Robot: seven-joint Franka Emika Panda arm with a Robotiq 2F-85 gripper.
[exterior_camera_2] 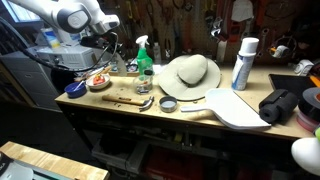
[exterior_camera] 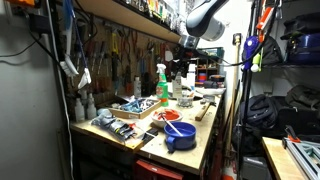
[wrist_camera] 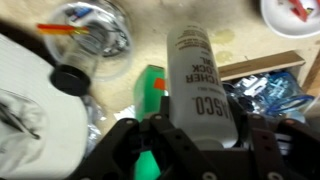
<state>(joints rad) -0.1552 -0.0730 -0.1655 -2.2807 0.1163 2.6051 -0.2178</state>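
Note:
In the wrist view my gripper (wrist_camera: 198,128) is shut on a pale grey bottle (wrist_camera: 197,70) with black lettering, its black fingers clamped on both sides of the bottle's body. The bottle is held above the workbench. Below it are a green spray bottle (wrist_camera: 152,85), a clear glass jar (wrist_camera: 95,30) with an orange stick in it and a black lid (wrist_camera: 70,78). In both exterior views the gripper (exterior_camera: 185,62) (exterior_camera_2: 118,46) hangs over the bench near the green spray bottle (exterior_camera: 161,82) (exterior_camera_2: 144,55). The held bottle itself is hard to make out there.
A cloth hat (exterior_camera_2: 190,72), a white can (exterior_camera_2: 243,62), a white dustpan, a blue bowl (exterior_camera: 180,135) and a plate with red pieces (exterior_camera: 168,116) lie on the bench. A wooden tray of tools (exterior_camera: 135,108) sits beside them. Tools hang on the back wall.

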